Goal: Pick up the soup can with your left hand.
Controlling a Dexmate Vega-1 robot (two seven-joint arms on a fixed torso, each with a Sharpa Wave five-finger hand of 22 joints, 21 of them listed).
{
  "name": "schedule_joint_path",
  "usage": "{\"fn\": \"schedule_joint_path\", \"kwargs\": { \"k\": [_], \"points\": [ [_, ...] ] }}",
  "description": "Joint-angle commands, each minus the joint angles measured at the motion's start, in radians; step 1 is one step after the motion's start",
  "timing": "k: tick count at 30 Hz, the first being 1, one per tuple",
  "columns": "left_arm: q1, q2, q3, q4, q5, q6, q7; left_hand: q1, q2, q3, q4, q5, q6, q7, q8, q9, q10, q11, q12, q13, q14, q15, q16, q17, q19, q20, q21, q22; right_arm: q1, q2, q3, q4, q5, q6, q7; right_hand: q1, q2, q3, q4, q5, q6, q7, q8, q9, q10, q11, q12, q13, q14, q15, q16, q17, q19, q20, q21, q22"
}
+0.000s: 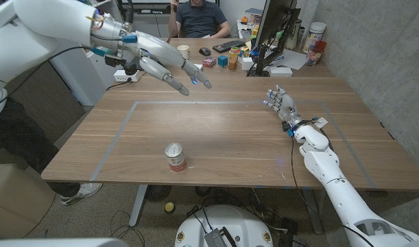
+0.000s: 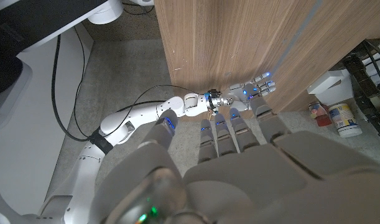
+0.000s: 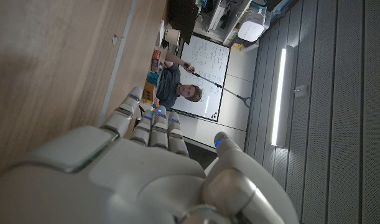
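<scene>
Soup can (image 1: pixel 175 156) on table (image 1: pixel 236 130), near front edge.

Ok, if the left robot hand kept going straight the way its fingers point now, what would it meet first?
Probably the tabletop or the other robot hand: the left robot hand points across the far part of the table, raised, it seems. The soup can stands near the front edge, well off that line.

I can read no text, brand, number or sign from my station. The can (image 1: pixel 175 157) on the tabletop (image 1: pixel 223 134) carries a red and white label, but its print is too small for me to resolve. The whiteboard (image 3: pixel 205 78) behind the person (image 3: pixel 180 92) shows faint handwriting that I cannot make out. The tub (image 2: pixel 341 118) on the floor bears a label, also illegible.
</scene>
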Motion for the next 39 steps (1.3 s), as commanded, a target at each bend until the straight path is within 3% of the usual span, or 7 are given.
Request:
{"fn": "schedule_joint_path", "kwargs": {
  "k": [1, 13, 27, 28, 29, 35, 39],
  "points": [
    [-0.055, -0.028, 0.05, -0.003, 0.059, -0.006, -0.046, 0.052, -0.014, 0.0, -0.021, -0.004, 0.03, 0.001, 0.01, 0.004, 0.028, -0.002, 0.009, 0.003, 0.016, 0.0, 0.006, 0.003, 0.019, 0.006, 0.0, -0.001, 0.019, -0.004, 0.003, 0.021, -0.005, 0.015, 0.011, -0.006, -0.005, -0.002, 0.0, 0.008, 0.003, 0.004, 0.002, 0.001, 0.009, 0.0, 0.004, 0.005, 0.003, 0.002, 0.007, 0.002, 0.0, 0.005, 0.005, 0.002],
    [-0.081, -0.032, 0.099, -0.044, 0.097, 0.019, -0.126, 0.177, -0.059, -0.006, -0.027, -0.007, 0.0, -0.023, -0.008, 0.005, 0.005, 0.014, -0.004, 0.005, 0.005, 0.014, 0.0, 0.005, 0.051, 0.039, -0.003, -0.001, 0.021, 0.001, 0.009, 0.042, 0.0, 0.046, 0.017, -0.01, -0.009, -0.005, 0.001, 0.01, 0.002, 0.004, 0.002, 0.001, 0.011, 0.0, 0.005, 0.005, 0.005, 0.003, 0.007, 0.002, 0.001, 0.007, 0.005, 0.002],
    [-0.095, -0.052, 0.148, -0.07, 0.156, 0.033, -0.191, 0.291, -0.184, -0.064, -0.018, 0.006, -0.062, -0.039, -0.02, 0.005, -0.053, 0.032, -0.018, 0.008, -0.041, 0.034, -0.006, 0.009, 0.047, 0.041, -0.023, 0.0, -0.004, -0.006, 0.017, 0.018, 0.008, 0.062, 0.023, -0.014, -0.013, -0.009, 0.002, 0.012, 0.002, 0.005, 0.002, 0.001, 0.014, 0.002, 0.006, 0.005, 0.007, 0.006, 0.007, 0.001, 0.002, 0.009, 0.006, 0.002],
    [-0.095, -0.053, 0.152, -0.072, 0.161, 0.035, -0.195, 0.299, -0.188, -0.067, -0.017, 0.007, -0.066, -0.044, -0.02, 0.006, -0.06, 0.035, -0.019, 0.008, -0.05, 0.04, -0.008, 0.009, 0.047, 0.042, -0.025, 0.001, -0.008, -0.007, 0.017, 0.013, 0.008, 0.062, 0.022, -0.014, -0.013, -0.009, 0.002, 0.012, 0.002, 0.005, 0.002, 0.001, 0.014, 0.002, 0.006, 0.005, 0.007, 0.006, 0.007, 0.001, 0.002, 0.009, 0.006, 0.002],
    [-0.093, -0.054, 0.154, -0.076, 0.171, 0.037, -0.195, 0.321, -0.197, -0.078, -0.013, 0.01, -0.077, -0.082, -0.02, 0.006, -0.079, 0.032, -0.02, 0.009, -0.06, 0.039, -0.005, 0.011, 0.049, 0.048, -0.027, 0.002, -0.012, -0.009, 0.018, 0.008, 0.008, 0.061, 0.021, -0.014, -0.013, -0.009, 0.002, 0.012, 0.002, 0.006, 0.002, 0.001, 0.014, 0.002, 0.006, 0.005, 0.006, 0.006, 0.007, 0.001, 0.002, 0.009, 0.006, 0.002],
    [-0.069, -0.048, 0.142, -0.107, 0.226, 0.041, -0.165, 0.378, -0.198, -0.108, 0.001, 0.013, -0.05, -0.16, -0.008, 0.006, -0.138, 0.017, -0.023, 0.01, -0.097, 0.039, -0.004, 0.013, 0.073, 0.073, -0.027, 0.004, -0.038, -0.013, 0.028, -0.021, 0.013, 0.066, 0.01, -0.016, -0.015, -0.011, 0.003, 0.012, 0.002, 0.005, 0.002, 0.001, 0.014, 0.002, 0.006, 0.005, 0.007, 0.006, 0.007, 0.001, 0.003, 0.009, 0.006, 0.002],
    [-0.06, -0.046, 0.148, -0.118, 0.234, 0.053, -0.171, 0.39, -0.194, -0.114, 0.002, 0.013, -0.041, -0.171, -0.006, 0.006, -0.145, 0.013, -0.021, 0.01, -0.099, 0.037, -0.002, 0.013, 0.087, 0.073, -0.023, 0.005, -0.048, -0.018, 0.033, -0.033, 0.014, 0.07, 0.007, -0.017, -0.016, -0.012, 0.003, 0.013, 0.002, 0.006, 0.002, 0.001, 0.015, 0.002, 0.006, 0.005, 0.008, 0.006, 0.007, 0.001, 0.003, 0.009, 0.006, 0.002]
  ]
}}
